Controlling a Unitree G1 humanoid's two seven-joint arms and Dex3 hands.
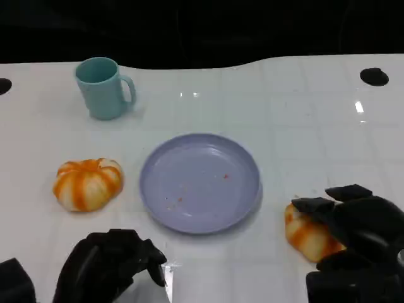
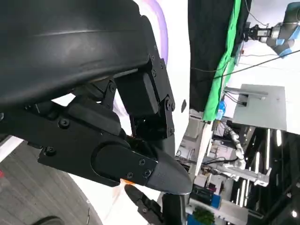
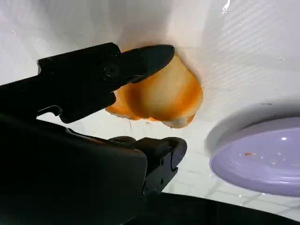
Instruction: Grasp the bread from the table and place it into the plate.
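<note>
An orange-striped bread [image 1: 304,237] lies on the white table at the right, to the right of the lavender plate [image 1: 202,183]. My right hand [image 1: 356,230] is cupped over it. In the right wrist view one finger [image 3: 108,72] lies on the bread [image 3: 164,96], while the thumb [image 3: 161,152] stands a small gap away on its other side. The plate [image 3: 262,159] holds a few crumbs. A second striped bread [image 1: 87,183] sits left of the plate. My left hand [image 1: 110,265] hovers near the table's front edge, fingers curled in with nothing in them, and its folded fingers [image 2: 117,136] show close up.
A teal mug [image 1: 104,88] stands at the back left, handle to the right. Two black round holes [image 1: 374,76] mark the table's far corners. The table's back edge meets a dark background.
</note>
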